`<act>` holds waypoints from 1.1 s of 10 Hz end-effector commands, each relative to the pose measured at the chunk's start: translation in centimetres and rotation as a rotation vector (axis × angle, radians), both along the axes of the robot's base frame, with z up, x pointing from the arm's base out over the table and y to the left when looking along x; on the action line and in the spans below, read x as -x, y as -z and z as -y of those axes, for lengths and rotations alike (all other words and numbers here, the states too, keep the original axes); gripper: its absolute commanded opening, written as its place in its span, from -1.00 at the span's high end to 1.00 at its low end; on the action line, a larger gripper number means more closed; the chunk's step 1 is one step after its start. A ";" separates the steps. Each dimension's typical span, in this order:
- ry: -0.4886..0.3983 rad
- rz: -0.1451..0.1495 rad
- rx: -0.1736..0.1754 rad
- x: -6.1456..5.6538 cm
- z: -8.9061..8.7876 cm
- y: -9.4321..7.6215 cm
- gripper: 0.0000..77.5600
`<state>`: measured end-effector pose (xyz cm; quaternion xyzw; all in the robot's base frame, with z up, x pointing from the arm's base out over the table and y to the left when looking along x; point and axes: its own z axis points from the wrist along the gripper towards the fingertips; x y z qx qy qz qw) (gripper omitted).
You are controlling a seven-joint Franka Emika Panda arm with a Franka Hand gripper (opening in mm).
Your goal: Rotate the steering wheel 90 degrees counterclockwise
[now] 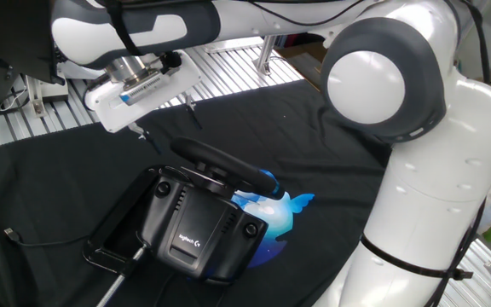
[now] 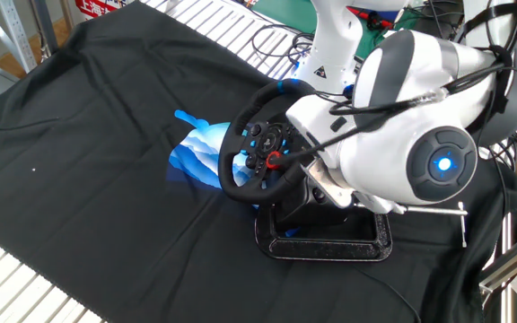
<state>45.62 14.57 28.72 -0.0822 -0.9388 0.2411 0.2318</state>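
Observation:
The steering wheel (image 1: 217, 159) is a black padded rim seen nearly edge-on, with a short blue stripe (image 1: 268, 180) at its right end. In the other fixed view it (image 2: 232, 173) faces the camera, with red and blue buttons at its hub. My gripper (image 1: 167, 121) hangs just above and behind the rim's left end, apart from it. Its two thin fingertips (image 1: 142, 134) stand wide apart and hold nothing. In the other fixed view the arm's wrist (image 2: 402, 144) hides most of the gripper.
The boxy black base (image 1: 196, 223) with the white logo sits in a black clamp frame (image 1: 109, 252) on the black cloth. A light-blue patch (image 1: 273, 213) lies beside it. A metal rod (image 2: 420, 209) sticks out. A cable (image 1: 32, 241) runs left.

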 end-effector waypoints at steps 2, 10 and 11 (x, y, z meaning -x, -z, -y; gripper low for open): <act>-0.122 -0.049 -0.118 -0.2 1.6 0.7 -1.00; -0.119 -0.054 -0.137 -0.1 1.8 1.4 -1.00; -0.118 -0.053 -0.135 -0.1 1.8 1.5 -1.00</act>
